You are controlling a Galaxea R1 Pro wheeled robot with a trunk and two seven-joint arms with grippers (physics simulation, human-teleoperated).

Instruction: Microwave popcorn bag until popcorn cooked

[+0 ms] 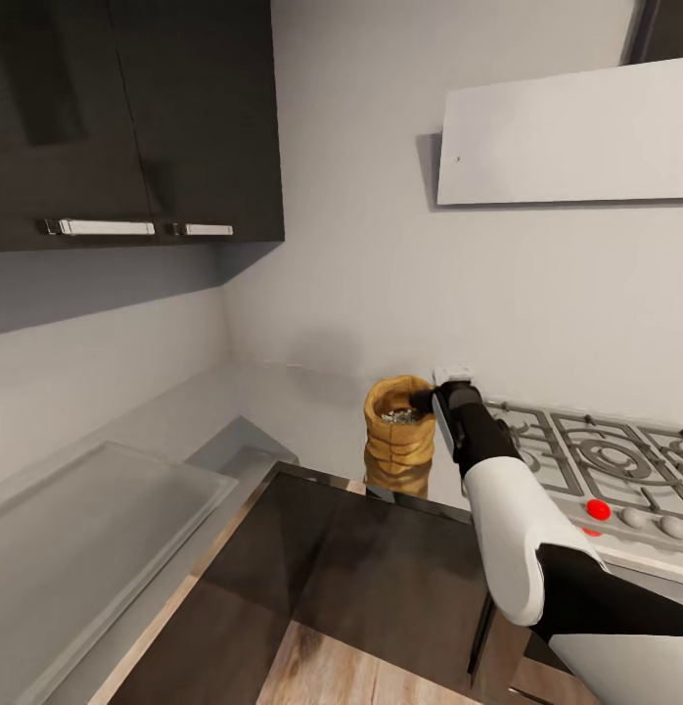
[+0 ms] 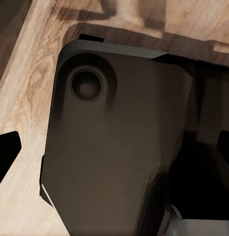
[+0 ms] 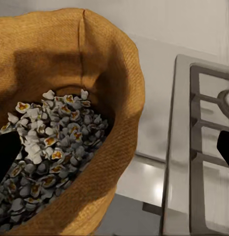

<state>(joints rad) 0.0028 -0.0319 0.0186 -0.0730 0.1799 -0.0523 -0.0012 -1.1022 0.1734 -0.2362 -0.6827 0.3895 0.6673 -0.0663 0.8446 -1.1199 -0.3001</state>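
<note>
One popcorn bag [image 1: 399,433] heaped with popped corn. One gas hob [image 1: 596,465] with one red knob [image 1: 598,509]. One white hood [image 1: 567,132]. Two cabinet handles [image 1: 107,227].

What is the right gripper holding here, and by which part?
The right gripper sits at the rim of the popcorn bag, apparently with one finger inside over the popcorn; a closed grip cannot be confirmed.

The grey surface [image 1: 219,446] runs into the wall corner. The bag [image 1: 398,446] stands on it, just beside the hob [image 1: 596,460].
</note>
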